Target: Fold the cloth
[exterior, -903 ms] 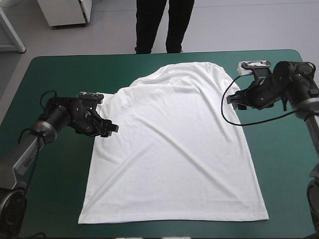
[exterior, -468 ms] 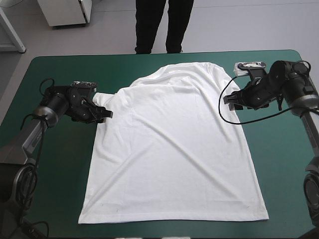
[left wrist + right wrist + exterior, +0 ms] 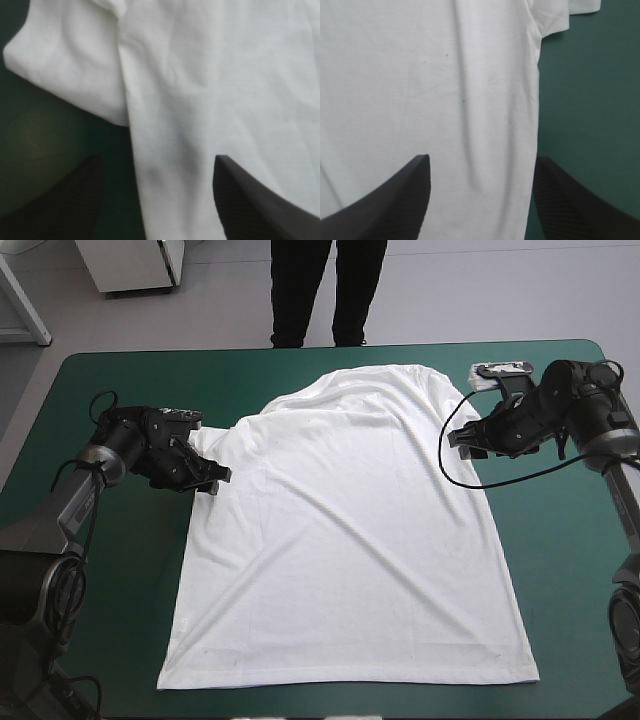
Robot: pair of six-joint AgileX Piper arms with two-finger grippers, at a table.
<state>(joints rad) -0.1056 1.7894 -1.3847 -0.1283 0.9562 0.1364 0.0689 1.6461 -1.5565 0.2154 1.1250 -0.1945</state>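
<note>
Teal-green counter [image 3: 100,540]: white short-sleeved cotton T-shirt [image 3: 350,540] spread flat at its centre, hem toward the near edge, collar toward the far edge.
Left end effector [image 3: 215,480] at the shirt's left side just below the sleeve, black fingers well apart astride the side edge, gripping nothing. Right end effector [image 3: 458,438] at the shirt's right side edge, likewise spread wide, empty.

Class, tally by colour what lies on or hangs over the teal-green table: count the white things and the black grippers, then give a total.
White: 1, the T-shirt
Black: 2, the left gripper and the right gripper
Total: 3
</note>
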